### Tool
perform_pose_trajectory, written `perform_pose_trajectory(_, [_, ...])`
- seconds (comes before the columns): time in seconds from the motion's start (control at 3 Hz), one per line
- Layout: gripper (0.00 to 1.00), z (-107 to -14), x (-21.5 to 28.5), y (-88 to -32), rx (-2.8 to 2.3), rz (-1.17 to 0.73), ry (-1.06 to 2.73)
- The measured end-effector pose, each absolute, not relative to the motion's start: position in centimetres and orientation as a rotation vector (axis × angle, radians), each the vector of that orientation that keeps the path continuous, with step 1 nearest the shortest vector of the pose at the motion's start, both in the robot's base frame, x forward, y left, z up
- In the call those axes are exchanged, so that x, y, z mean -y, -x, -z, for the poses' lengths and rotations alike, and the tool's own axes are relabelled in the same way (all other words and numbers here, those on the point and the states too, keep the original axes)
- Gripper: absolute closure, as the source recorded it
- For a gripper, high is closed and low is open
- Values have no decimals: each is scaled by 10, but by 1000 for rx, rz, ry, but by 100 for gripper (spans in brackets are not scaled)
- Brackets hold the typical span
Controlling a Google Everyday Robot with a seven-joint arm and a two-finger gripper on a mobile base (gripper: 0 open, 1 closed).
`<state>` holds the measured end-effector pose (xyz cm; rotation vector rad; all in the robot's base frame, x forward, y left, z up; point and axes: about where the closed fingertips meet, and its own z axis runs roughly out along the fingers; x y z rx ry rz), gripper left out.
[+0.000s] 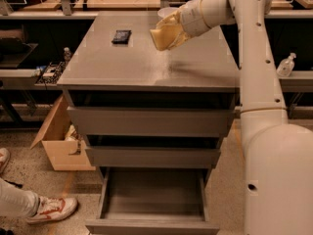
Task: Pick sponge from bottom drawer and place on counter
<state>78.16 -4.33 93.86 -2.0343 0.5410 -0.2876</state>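
Gripper (169, 32) holds sponge (160, 38) above counter (122, 62); bottom drawer (151, 199) open

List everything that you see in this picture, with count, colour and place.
counter: one, grey, cabinet top.
packet: one, black, lying on counter, back left.
bottom drawer: one, grey, pulled open, nothing seen inside.
upper drawers: two, grey, above it.
box: one, brown cardboard, on floor left of cabinet.
bottle: one, clear, on shelf at right.
workbench: one, wooden, behind cabinet.
shoes: two, white and red, on floor at left.
sponge: cannot tell apart from the yellowish gripper end.
arm: one, white, at right.
gripper: one, yellowish, above counter, right of packet.
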Motion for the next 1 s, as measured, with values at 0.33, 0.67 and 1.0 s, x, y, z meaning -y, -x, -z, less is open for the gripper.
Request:
perform_pose_trajectory(0.33, [100, -928, 35, -787, -531, 252, 2089])
perform_pose_trajectory(0.67, [84, -928, 33, -791, -533, 252, 2089])
perform_pose_trajectory(1.0, [62, -926, 28, -794, -531, 254, 2084])
